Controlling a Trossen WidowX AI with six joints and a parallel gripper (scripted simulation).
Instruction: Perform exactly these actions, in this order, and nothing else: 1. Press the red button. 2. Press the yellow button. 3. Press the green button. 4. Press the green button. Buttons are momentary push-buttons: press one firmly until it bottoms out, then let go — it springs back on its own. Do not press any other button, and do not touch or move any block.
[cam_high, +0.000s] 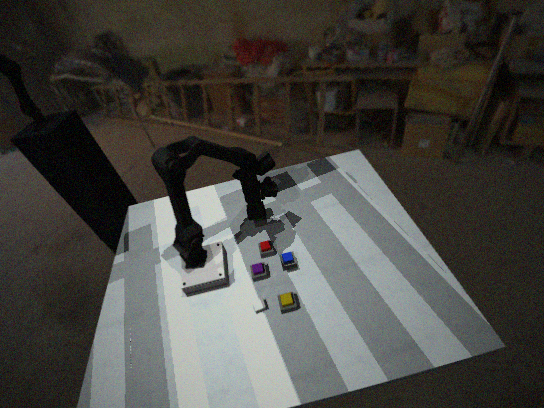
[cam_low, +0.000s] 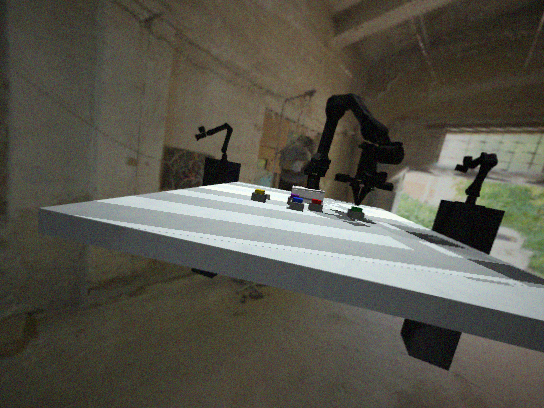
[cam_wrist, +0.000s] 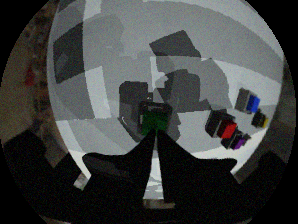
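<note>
Hand (cam_low: 360, 198) pointing straight down just above the green button (cam_low: 355, 210), small gap visible between fingertips and cap in the exterior view. Fingers together, nothing held. In the wrist view, green button (cam_wrist: 154, 120) sitting right off the tip of the closed fingers. Hidden under the arm in the top view.

Landmark: the arm's white base (cam_high: 218, 280). Red button (cam_high: 266, 246) just past the base's far-right corner, green button beyond it, farther from the base. Blue button (cam_high: 287, 258) beside red, on the side away from the base. Purple button (cam_high: 258, 269) right of the base, nearest of the lot. Yellow button (cam_high: 286, 299) off the base's near-right corner, apart from the other three. Small white block (cam_high: 260, 305) just left of yellow, near the base's front corner; not touched.

Desk (cam_high: 380, 320) striped grey and white. All buttons clustered close to the base, well in from every edge. Wide stretch of desk right of and in front of the cluster. Green button closer to the far edge than the rest.
</note>
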